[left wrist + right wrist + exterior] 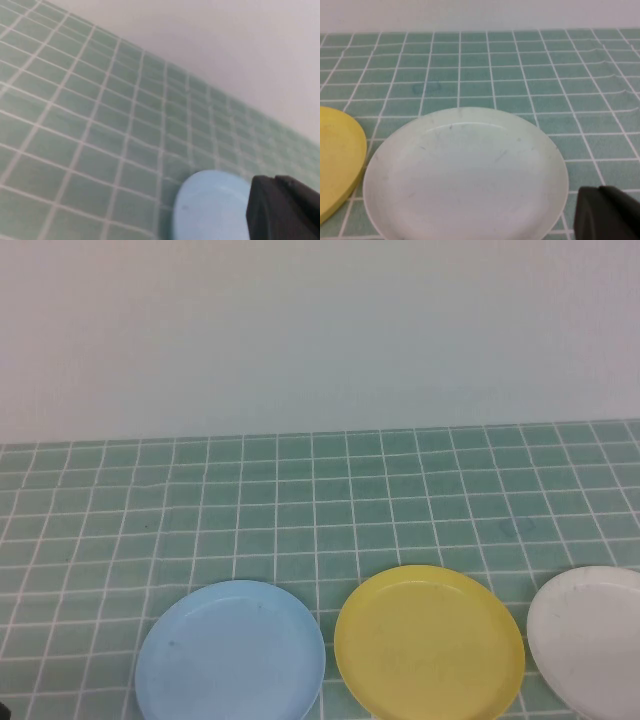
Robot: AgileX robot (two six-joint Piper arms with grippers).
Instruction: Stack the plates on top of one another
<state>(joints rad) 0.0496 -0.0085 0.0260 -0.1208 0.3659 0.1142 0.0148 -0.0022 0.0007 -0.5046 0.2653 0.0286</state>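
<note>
Three round, shallow plastic plates sit in a row on the green tiled table [300, 500], none stacked yet: light blue plate [230, 655], yellow plate [428, 643], white plate [590, 635], so all easy to reach. Only the wrist views show any tool: left tool [285, 207] by the blue, right tool [610, 212] by the white. Both are shut, empty.

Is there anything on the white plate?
Empty: the white plate shows only its bare inside. The left gripper and right gripper sit nearby.
</note>
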